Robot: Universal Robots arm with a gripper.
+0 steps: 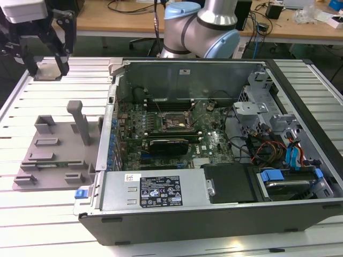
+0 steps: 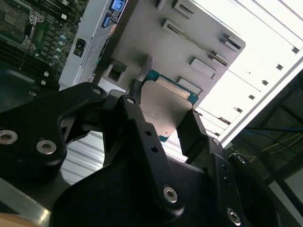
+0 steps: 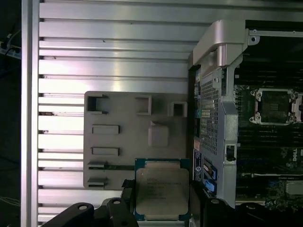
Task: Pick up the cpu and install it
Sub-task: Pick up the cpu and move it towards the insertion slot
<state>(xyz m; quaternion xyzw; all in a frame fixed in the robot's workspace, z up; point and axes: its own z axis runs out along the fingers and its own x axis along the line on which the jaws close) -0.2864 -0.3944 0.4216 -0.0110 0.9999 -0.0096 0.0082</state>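
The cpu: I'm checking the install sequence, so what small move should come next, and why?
Probably carry it toward the computer case. The gripper is shut on the cpu, held clear of the grey tray, while the motherboard socket lies inside the case, to the exterior view's right.

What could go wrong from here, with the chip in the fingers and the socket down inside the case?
1. The gripper pinches the flat, square, silver-topped cpu only by two opposite edges, so it might tilt or slip during travel.
2. The black rectangular socket frame lies beyond the open computer case's grey metal side wall; a low path could clip that wall.
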